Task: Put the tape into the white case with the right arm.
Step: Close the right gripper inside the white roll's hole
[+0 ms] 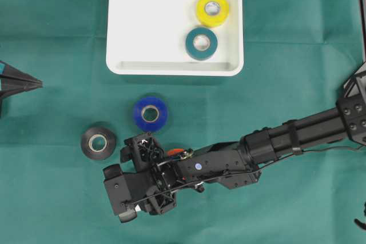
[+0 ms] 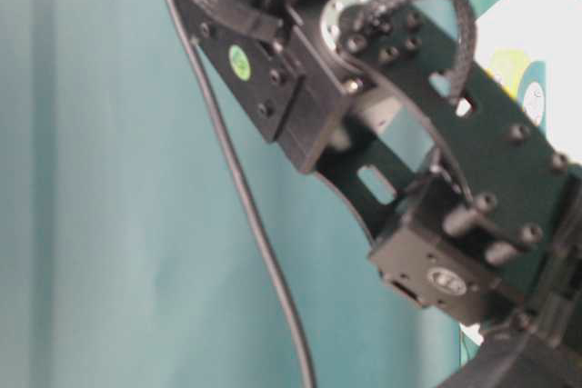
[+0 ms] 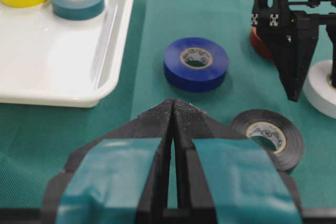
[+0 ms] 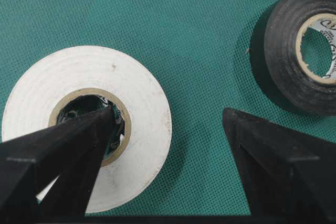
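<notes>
The right end effector [image 4: 168, 124] hangs wide open over a white tape roll [image 4: 86, 127] on the green bench [image 1: 51, 187], one finger tip in its core, the other outside the rim. This looks like the grasp step. Next it must close, lift and carry the roll to the white case [image 1: 143, 21], well apart.

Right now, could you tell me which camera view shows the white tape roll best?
The right wrist view: the white tape roll lies flat and nearly whole, one finger of the open right gripper over its core. The left wrist view catches only its edge at the frame border. The overhead view hides it under the arm; the table-level view shows none of it.
</notes>
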Motion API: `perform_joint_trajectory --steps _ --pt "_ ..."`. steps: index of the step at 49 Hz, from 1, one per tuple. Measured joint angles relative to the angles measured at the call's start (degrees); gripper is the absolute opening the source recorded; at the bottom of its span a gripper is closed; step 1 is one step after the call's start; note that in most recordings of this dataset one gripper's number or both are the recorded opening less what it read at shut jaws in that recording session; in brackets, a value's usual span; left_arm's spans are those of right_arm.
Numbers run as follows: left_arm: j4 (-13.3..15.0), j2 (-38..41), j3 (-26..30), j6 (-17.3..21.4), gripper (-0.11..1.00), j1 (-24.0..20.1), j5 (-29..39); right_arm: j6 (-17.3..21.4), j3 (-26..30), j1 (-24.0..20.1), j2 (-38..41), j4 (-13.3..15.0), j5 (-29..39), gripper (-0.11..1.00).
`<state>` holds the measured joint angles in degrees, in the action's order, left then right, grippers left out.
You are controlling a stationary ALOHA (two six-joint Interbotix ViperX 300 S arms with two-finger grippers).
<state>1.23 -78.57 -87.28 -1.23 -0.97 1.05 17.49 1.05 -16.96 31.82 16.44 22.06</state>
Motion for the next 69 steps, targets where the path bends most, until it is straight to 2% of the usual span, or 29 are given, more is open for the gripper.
perform_joint_trajectory --steps 12,15,21,25,29,53,69 --pt "0.0 0.0 0.0 0.0 0.00 0.0 -0.1 0.3 0.3 0.0 0.4 -0.1 0.0 0.58" --pt "0.0 0.0 0.0 0.0 0.00 0.0 -0.1 0.2 0.4 0.0 0.4 -0.1 0.0 0.48" --pt "0.0 0.0 0.0 0.1 0.00 0.0 -0.1 0.1 0.7 -0.2 0.5 0.0 0.8 0.17" --pt "0.0 0.0 0.0 0.1 0.00 0.0 -0.1 -0.2 1.1 -0.4 0.5 -0.1 1.9 0.07" --pt "0.0 0.0 0.0 0.0 0.00 0.0 -0.1 -0.2 1.3 -0.5 0.5 0.0 2.5 0.02" --pt "0.0 0.0 0.0 0.1 0.00 0.0 0.0 0.5 1.6 -0.5 -0.2 -0.2 4.6 0.02" --pt "0.0 0.0 0.0 0.0 0.00 0.0 -0.1 5.4 1.6 -0.4 -6.2 -0.3 9.2 0.02"
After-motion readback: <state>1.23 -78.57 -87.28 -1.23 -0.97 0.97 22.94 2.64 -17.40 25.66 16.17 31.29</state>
